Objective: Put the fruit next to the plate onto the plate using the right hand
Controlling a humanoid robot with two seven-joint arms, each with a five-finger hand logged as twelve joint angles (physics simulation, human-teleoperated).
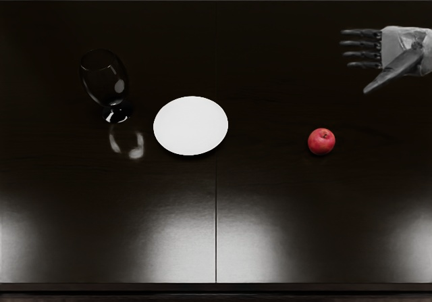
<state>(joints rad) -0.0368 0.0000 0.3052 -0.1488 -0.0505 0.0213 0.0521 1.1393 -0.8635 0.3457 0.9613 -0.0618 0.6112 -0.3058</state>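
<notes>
A small red apple lies on the dark table, to the right of a round white plate with a clear gap between them. My right hand hovers at the upper right, above and to the right of the apple and well apart from it. Its fingers stretch out straight toward the left and the thumb points down-left; it is open and holds nothing. The plate has nothing on it. No left arm shows.
A dark wine glass stands upright left of the plate, its reflection on the glossy tabletop beside it. A thin seam runs down the table's middle.
</notes>
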